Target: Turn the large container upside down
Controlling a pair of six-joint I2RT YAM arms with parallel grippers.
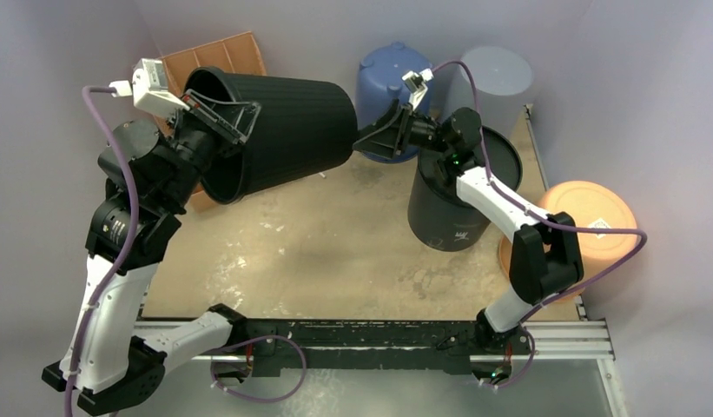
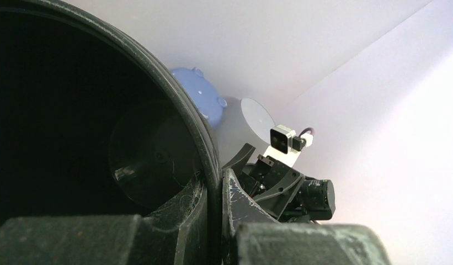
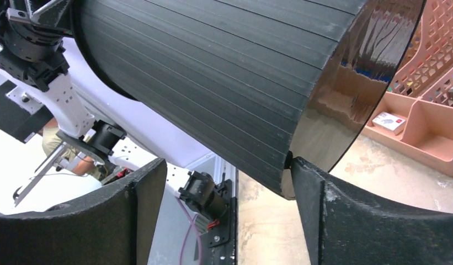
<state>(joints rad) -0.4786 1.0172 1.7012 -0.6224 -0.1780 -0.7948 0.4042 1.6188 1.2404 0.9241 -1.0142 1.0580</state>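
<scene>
The left gripper point(image 1: 235, 130) pinches the rim of the large container point(image 1: 287, 122), which is on its side in the air. At the container's base edge, the right gripper point(image 3: 224, 168) has its jaws spread, with one finger point(image 3: 334, 215) touching.

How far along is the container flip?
Done: large container is off the table, tipped sideways, left pincer clamped on its rim. In hand: right pincer open at its base edge. Remaining: turn mouth down, set it down.
</scene>
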